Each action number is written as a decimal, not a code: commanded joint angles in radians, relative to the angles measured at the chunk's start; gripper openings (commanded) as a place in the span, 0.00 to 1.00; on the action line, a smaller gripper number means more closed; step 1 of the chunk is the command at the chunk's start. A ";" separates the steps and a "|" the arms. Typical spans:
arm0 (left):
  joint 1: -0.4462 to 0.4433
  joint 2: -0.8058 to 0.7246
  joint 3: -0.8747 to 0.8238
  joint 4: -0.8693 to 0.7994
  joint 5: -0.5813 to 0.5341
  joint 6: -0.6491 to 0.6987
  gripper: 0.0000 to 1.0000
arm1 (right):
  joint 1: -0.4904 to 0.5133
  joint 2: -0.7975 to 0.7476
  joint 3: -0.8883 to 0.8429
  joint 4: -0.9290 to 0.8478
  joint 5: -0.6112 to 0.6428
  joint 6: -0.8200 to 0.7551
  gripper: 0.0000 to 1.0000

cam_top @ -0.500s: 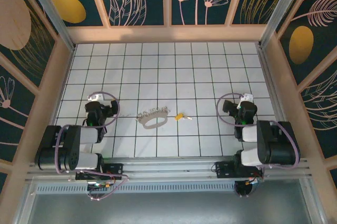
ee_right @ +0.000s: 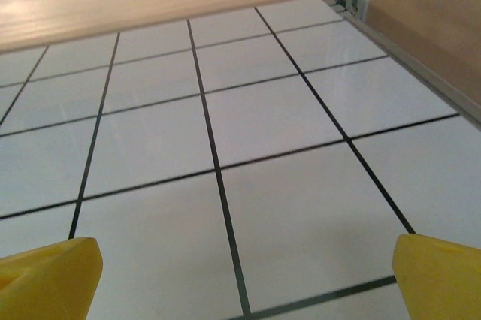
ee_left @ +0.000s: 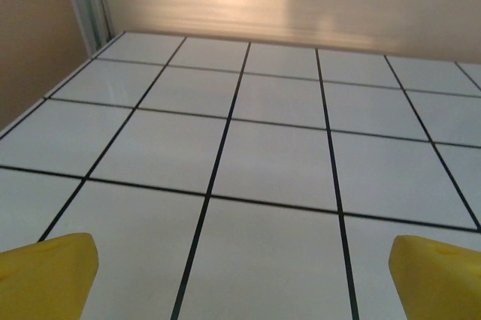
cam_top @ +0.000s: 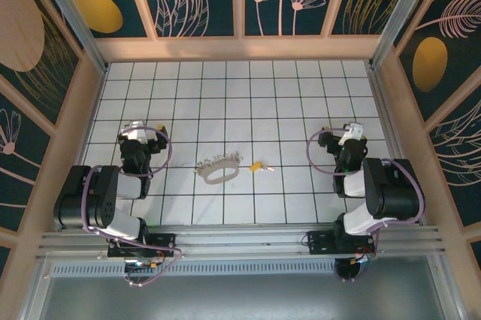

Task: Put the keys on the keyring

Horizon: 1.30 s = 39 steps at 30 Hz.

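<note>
The keyring (cam_top: 218,175) is a pale oval loop lying flat on the white tiles near the middle, with several small silver keys (cam_top: 220,161) fringing its far edge. One loose key with a yellow head (cam_top: 257,165) lies just to the right of the loop, apart from it. My left gripper (cam_top: 134,129) hovers well to the left of the loop, and my right gripper (cam_top: 352,134) well to the right of the loose key. In the wrist views the left gripper (ee_left: 244,279) and the right gripper (ee_right: 244,279) each show yellow fingertips (ee_left: 49,271) (ee_right: 49,275) spread wide over bare tile.
Wooden walls (cam_top: 240,48) close in the tiled floor (cam_top: 240,102) at the back and both sides. A metal rail (cam_top: 240,236) carries the arm bases along the near edge. Purple cables (cam_top: 323,147) loop beside each wrist.
Both arms have shifted: their wrists moved a little farther from the bases, and the upper links tilted a little forward. The keyring and keys have not moved.
</note>
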 commanded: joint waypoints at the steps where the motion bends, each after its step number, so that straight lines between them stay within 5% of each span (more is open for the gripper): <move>1: 0.006 0.020 0.030 0.102 -0.014 0.023 0.99 | 0.010 0.015 0.030 0.120 0.015 0.017 0.99; 14: 0.006 0.011 0.023 0.111 -0.013 0.026 0.99 | 0.007 0.014 0.026 0.126 0.015 0.018 0.99; 19: 0.006 -0.067 0.065 -0.029 -0.026 0.020 0.99 | 0.007 -0.048 -0.001 0.128 0.024 0.020 0.97; 24: 0.006 -0.174 0.115 -0.193 -0.089 -0.006 0.99 | 0.013 -0.224 0.115 -0.208 0.094 0.055 0.97; 29: 0.006 -0.222 0.250 -0.440 -0.114 -0.151 0.98 | 0.002 -0.315 0.307 -0.573 0.137 0.273 0.99; 34: -0.003 -0.263 0.305 -0.557 -0.014 -0.340 0.96 | -0.008 -0.279 0.439 -0.742 -0.063 0.285 0.99; 39: -0.088 -0.292 0.344 -0.683 0.063 -0.446 0.95 | 0.049 -0.250 0.454 -0.783 -0.348 0.287 0.81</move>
